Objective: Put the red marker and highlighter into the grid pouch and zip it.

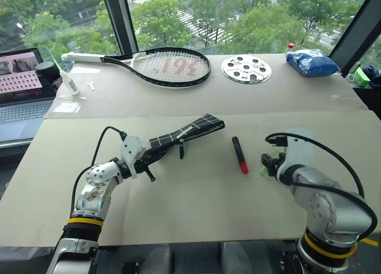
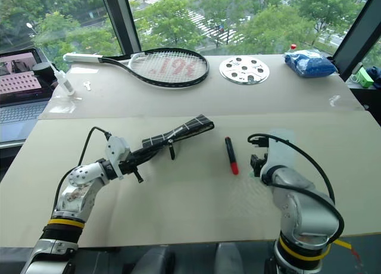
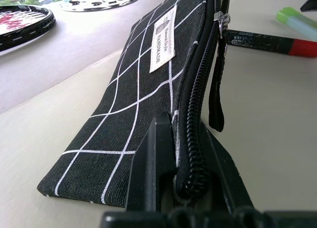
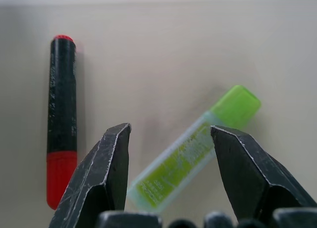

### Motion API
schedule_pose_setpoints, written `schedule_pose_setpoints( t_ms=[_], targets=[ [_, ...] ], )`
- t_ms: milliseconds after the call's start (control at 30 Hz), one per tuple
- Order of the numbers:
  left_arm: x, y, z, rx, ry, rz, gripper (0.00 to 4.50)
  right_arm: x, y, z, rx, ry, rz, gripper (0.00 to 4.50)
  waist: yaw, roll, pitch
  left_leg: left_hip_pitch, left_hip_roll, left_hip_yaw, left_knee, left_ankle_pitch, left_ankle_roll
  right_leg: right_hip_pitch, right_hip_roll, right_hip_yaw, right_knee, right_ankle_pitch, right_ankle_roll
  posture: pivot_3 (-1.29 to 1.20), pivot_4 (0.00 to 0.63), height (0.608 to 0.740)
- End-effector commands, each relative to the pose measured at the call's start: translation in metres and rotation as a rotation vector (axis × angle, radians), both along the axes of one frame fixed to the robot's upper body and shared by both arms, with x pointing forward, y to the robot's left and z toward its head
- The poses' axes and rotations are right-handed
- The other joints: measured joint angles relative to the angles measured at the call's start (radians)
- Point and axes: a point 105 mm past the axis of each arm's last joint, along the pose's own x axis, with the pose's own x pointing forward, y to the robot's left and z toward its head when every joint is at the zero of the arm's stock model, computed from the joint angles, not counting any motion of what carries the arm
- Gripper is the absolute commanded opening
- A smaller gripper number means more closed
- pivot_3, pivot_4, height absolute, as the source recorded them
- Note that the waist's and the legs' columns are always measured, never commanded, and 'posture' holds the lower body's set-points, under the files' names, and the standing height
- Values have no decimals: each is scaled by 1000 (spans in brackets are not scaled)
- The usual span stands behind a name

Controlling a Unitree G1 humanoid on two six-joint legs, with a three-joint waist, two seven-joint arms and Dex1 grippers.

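While the left gripper (image 3: 188,153) clamps one short end of the grid pouch (image 1: 186,131) and holds it off the table (image 1: 196,208), the red marker (image 1: 240,155) lies flat just right of the pouch's far end; right of the marker, the highlighter (image 4: 193,158) lies between the right gripper's (image 4: 171,161) spread fingers, untouched

On the table (image 1: 196,208), the grid pouch (image 1: 187,131) sits left of centre, one end clamped in the left gripper (image 1: 147,161). The red marker (image 1: 240,155) lies just right of it, the highlighter (image 4: 195,162) further right beneath the right gripper (image 4: 171,176). Along the far edge lie a racket (image 1: 161,67), a disc (image 1: 246,68) and a bag (image 1: 312,62), with a laptop (image 1: 24,89) off the left edge.
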Motion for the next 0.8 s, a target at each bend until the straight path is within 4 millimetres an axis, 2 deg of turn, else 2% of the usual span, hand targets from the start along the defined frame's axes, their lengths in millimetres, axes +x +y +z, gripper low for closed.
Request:
schedule_pose_setpoints(
  t_ms=[33, 567, 600, 633, 667, 733, 800],
  targets=[
    [2, -1, 8, 4, -46, -7, 0, -2, 3, 0, 23, -11, -42, 2870, -1, 0, 0, 0, 0, 0, 0, 0, 0, 0, 0, 0, 0, 0, 0, 0, 150, 740],
    [2, 1, 11, 7, -58, 1, 0, -5, -15, -53, 59, 115, -229, 2870, -3, -1, -1, 4, 0, 0, -1, 0, 0, 3, 0, 0, 0, 0, 0, 0, 150, 740],
    [2, 1, 11, 6, -59, 2, 0, -5, -16, -55, 60, 113, -232, 2368, -4, -1, -1, 4, 0, 0, -1, 0, 0, 3, 0, 0, 0, 0, 0, 0, 150, 740],
    [1, 2, 11, 6, -60, 3, 0, -4, -18, -57, 66, 107, -235, 2297, -4, -3, -2, 4, 0, 0, -1, 0, 0, 4, 0, 0, -1, 0, 0, 0, 150, 740],
    [1, 2, 11, 6, -60, 4, 0, -3, -20, -58, 58, 104, -238, 1793, -3, -4, -3, 6, 0, 0, -2, 0, 0, 6, 0, 0, -1, 0, 0, 0, 150, 740],
    [0, 3, 11, 7, -58, 4, 0, -2, -30, -61, 26, 97, -250, 1136, -2, -4, -3, 8, 0, -1, -2, 0, 0, 8, 0, 0, -3, 0, 0, 0, 150, 740],
    [-2, 2, 10, 10, -52, -4, 0, 1, -40, -60, -19, 84, -258, 1032, -1, -4, -3, 10, 0, -1, -2, 0, 1, 13, 1, -1, -9, 0, 1, 0, 150, 740]
  ],
)
